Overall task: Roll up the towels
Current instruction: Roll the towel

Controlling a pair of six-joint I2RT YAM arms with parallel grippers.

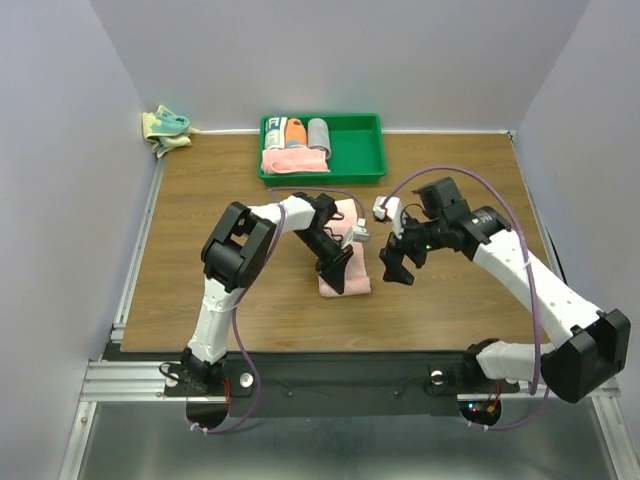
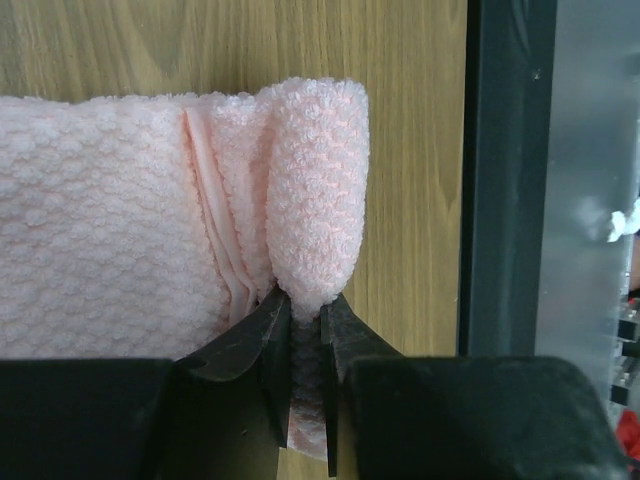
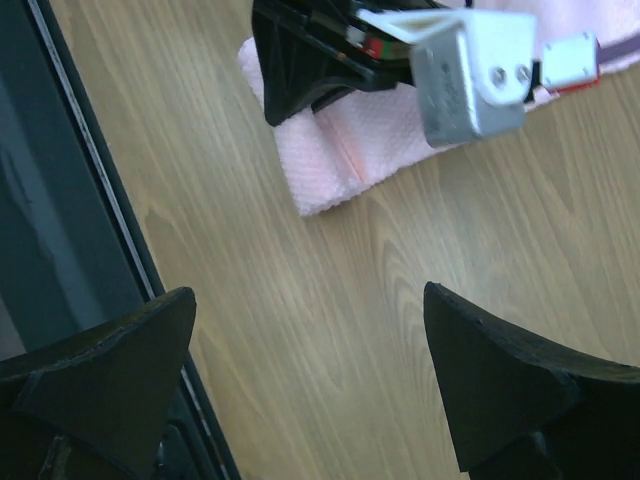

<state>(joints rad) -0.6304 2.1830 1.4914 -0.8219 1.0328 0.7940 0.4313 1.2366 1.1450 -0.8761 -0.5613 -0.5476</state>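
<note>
Pink towel (image 1: 346,286): it lies flat in the middle of the wooden table (image 1: 200,200), long side running far to near. In the left wrist view its end (image 2: 315,190) is turned over into 1 thick fold.
Left gripper (image 2: 305,305): the jaws are clenched on this fold, with the pink cloth squeezed between the 2 fingertips. In the top view the gripper (image 1: 337,266) sits over the near end of the towel.
Right gripper (image 1: 397,262): it is just to the right of the pink towel and apart from it. The jaws are released and stand wide, with only bare wood between them in its wrist view (image 3: 310,295).
Teal towel (image 1: 165,128): it lies crumpled at the far left corner against the wall, with pale yellow edges showing, well apart from both arms.
Green tray (image 1: 355,148): it stands at the far edge of the table. In its left half are several cloths (image 1: 295,160), some of them rolled.
</note>
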